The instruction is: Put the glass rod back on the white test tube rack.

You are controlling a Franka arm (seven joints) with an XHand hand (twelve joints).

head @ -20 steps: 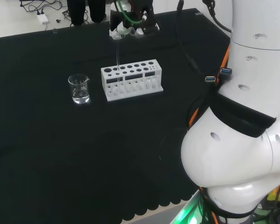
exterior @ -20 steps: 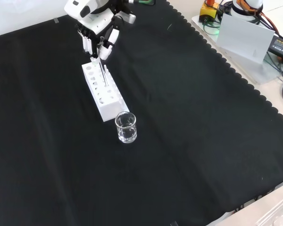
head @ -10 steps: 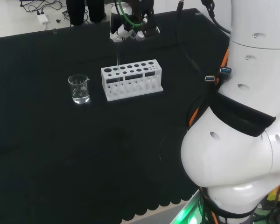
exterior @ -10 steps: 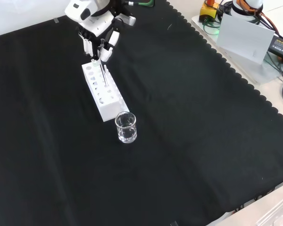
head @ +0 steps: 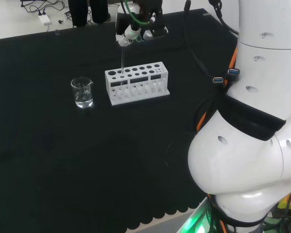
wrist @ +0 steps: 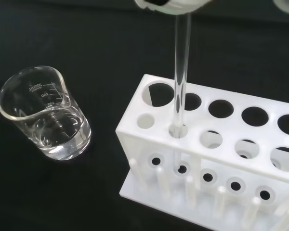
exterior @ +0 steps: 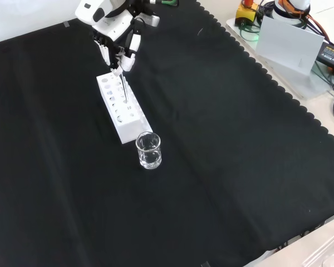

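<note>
The clear glass rod [wrist: 181, 62] stands upright with its lower end in a small front-row hole near one end of the white test tube rack [wrist: 216, 159]. The hand [head: 138, 30] hangs above the rack [head: 145, 82] and pinches the rod's top between its fingertips [wrist: 166, 4]. Over the bench, the rod [head: 122, 60] drops from the hand into the rack's left end. From the front, the hand [exterior: 118, 34] sits over the rack's far end [exterior: 128, 119], and the rod [exterior: 123, 88] reaches down into it.
A glass beaker [head: 82, 92] with a little clear liquid stands on the black cloth just left of the rack in the head view. In the front view this beaker [exterior: 148, 150] is near the rack's close end. The arm's white links [head: 252, 121] stand at the right.
The hand has shifted and turned slightly above the rack. The rod stays upright in the same rack hole, still pinched at its top.
</note>
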